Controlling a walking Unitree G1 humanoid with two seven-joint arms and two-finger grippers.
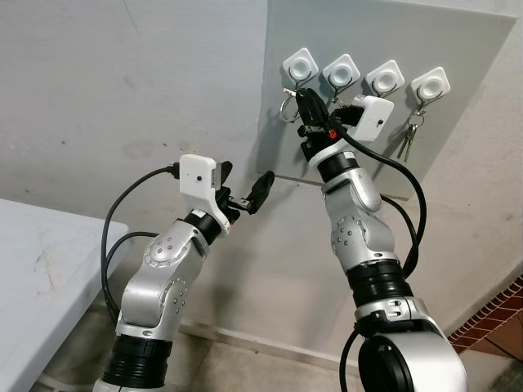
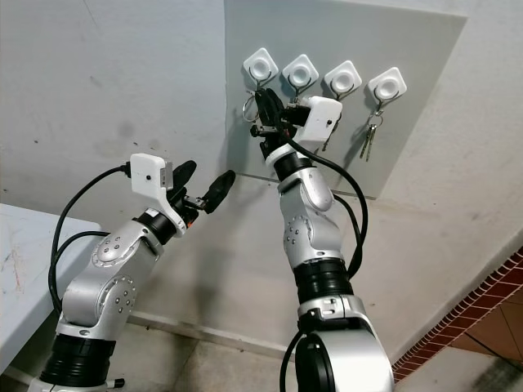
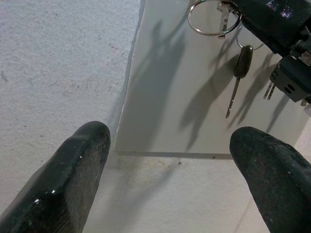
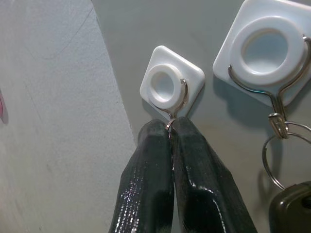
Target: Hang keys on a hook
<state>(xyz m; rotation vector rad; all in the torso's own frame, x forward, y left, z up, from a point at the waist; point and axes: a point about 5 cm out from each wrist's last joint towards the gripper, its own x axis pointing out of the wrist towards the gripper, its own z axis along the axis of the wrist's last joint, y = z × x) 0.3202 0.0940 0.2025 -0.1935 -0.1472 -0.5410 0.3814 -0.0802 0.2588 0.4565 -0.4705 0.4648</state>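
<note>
A grey board point(image 1: 466, 49) on the wall carries a row of white hooks. My right gripper point(image 1: 303, 98) is raised to the leftmost hook point(image 4: 171, 83). Its fingers are shut on a key ring point(image 1: 288, 109) right under the hook's wire loop; the ring point(image 3: 214, 19) hangs beside the fingers. The second hook point(image 4: 267, 48) holds a ring with a black-headed key point(image 3: 241, 63). Another pair of keys point(image 1: 411, 135) hangs from the far right hook point(image 1: 430, 83). My left gripper point(image 1: 243, 186) is open and holds nothing, lower and left of the board, pointing at its bottom edge.
A white table point(image 1: 41, 269) stands at the lower left by the wall. Red brick paving point(image 1: 490, 318) shows at the lower right. Black cables loop off both wrists, one point(image 1: 413, 188) across the front of the board.
</note>
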